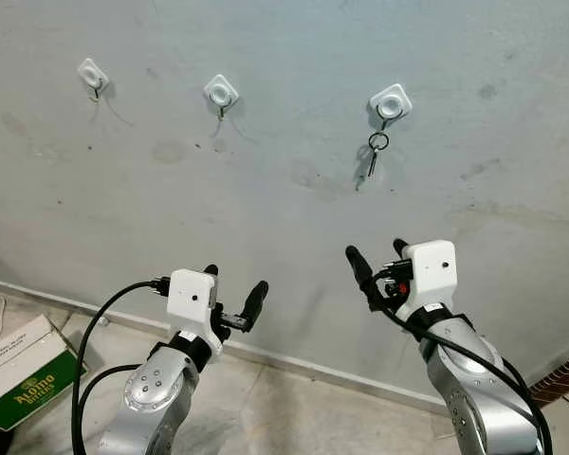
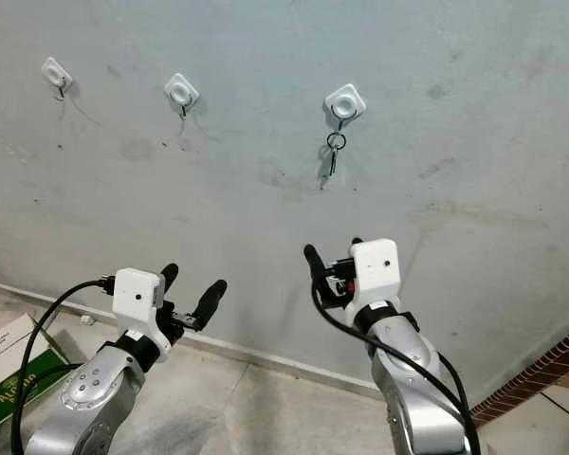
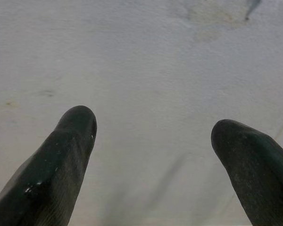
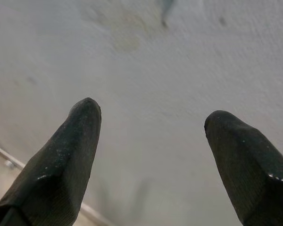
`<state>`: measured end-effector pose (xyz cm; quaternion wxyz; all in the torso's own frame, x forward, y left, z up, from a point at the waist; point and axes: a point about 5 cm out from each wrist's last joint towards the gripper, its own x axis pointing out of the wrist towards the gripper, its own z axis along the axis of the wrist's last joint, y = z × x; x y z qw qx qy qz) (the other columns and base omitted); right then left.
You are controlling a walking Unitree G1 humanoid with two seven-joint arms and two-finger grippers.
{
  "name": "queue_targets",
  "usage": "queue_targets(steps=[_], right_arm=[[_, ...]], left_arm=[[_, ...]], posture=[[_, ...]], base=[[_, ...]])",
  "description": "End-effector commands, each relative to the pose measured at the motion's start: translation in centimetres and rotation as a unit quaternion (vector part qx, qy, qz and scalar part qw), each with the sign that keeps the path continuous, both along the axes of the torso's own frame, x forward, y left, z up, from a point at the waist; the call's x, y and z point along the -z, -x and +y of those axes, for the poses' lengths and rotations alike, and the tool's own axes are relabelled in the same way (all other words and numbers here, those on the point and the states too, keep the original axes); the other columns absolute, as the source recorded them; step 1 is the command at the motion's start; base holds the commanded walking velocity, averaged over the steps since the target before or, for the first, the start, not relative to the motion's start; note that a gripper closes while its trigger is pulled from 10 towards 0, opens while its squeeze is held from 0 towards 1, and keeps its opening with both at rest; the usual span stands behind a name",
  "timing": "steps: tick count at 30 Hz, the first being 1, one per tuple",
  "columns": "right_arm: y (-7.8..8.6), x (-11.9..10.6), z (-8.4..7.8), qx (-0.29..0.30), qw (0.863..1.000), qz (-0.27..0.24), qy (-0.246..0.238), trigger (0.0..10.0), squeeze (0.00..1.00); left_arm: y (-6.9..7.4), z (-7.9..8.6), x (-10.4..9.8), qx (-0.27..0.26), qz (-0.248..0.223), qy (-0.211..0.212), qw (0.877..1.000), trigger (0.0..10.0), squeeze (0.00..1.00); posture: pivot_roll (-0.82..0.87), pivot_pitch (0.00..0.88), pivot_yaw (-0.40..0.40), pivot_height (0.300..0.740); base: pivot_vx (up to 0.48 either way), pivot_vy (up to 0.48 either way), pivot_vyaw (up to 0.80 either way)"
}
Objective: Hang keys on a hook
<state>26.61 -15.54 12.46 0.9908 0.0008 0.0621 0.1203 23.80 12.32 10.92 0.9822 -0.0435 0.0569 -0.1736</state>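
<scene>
The keys (image 1: pixel 376 152) hang by their ring from the right hook (image 1: pixel 390 102) of three white hooks on the grey wall (image 1: pixel 284 190); the middle hook (image 1: pixel 221 92) and left hook (image 1: pixel 93 74) are bare; the right gripper (image 1: pixel 379 254) sits below the keys, fingers apart, holding nothing; the left gripper (image 1: pixel 233 286) is raised lower left, fingers also apart; a green box (image 1: pixel 24 374) lies on the floor.

Keys (image 1: pixel 376 154) were hung on the rightmost hook (image 1: pixel 391 102) of three on the wall (image 1: pixel 266 199). Left gripper (image 1: pixel 233 296) and right gripper (image 1: pixel 377 258) were held apart-fingered below, empty.
</scene>
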Motion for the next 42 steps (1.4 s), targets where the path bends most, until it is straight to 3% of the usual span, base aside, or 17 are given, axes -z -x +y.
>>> queue_targets(steps=[1, 15, 27, 30, 33, 38, 42], right_arm=[[-0.2, -0.1, 0.1, -0.006, 1.0, 0.004, -0.008, 10.0, 0.0], [-0.8, -0.5, 1.6, -0.02, 1.0, -0.01, -0.014, 10.0, 0.0], [-1.3, -1.1, 1.4, 0.003, 0.999, -0.031, 0.004, 10.0, 0.0], [-1.2, -1.8, 2.6, -0.033, 0.999, -0.036, -0.015, 10.0, 0.0], [-1.4, -2.8, 3.5, -0.046, 0.997, -0.064, 0.005, 10.0, 0.0], [-1.5, -2.2, 3.2, -0.032, 0.998, -0.042, -0.017, 10.0, 0.0], [-1.9, -2.3, 2.8, -0.022, 0.999, -0.048, 0.003, 10.0, 0.0]], left_arm=[[-0.1, 0.5, 0.0, -0.011, -0.003, -0.01, 1.0, 10.0, 0.0], [-1.2, 0.3, -0.1, 0.003, -0.014, -0.015, 1.0, 10.0, 0.0], [-2.5, -0.6, -0.2, 0.039, -0.024, -0.02, 0.999, 10.0, 0.0], [-2.6, -0.6, -0.2, 0.04, -0.027, -0.021, 0.999, 10.0, 0.0], [-2.6, -0.7, -0.2, 0.04, -0.028, -0.019, 0.999, 10.0, 0.0], [-2.6, -1.1, 0.0, 0.035, -0.026, -0.013, 0.999, 10.0, 0.0], [-3.0, -1.5, -0.4, 0.036, -0.034, -0.013, 0.999, 10.0, 0.0]], posture=[[0.04, 0.0, 0.026, 0.74], [0.01, 0.0, 0.052, 0.74], [-0.03, 0.0, 0.073, 0.74], [-0.02, 0.0, 0.067, 0.74], [-0.02, 0.0, 0.062, 0.74], [-0.01, 0.0, 0.059, 0.74], [-0.02, 0.0, 0.073, 0.74]], base=[[0.0, 0.259, 0.0], [0.0, 0.429, 0.0], [0.0, 0.465, 0.0], [0.0, 0.465, 0.0], [0.0, 0.469, 0.0], [0.0, 0.466, 0.0], [0.0, 0.469, 0.0]])
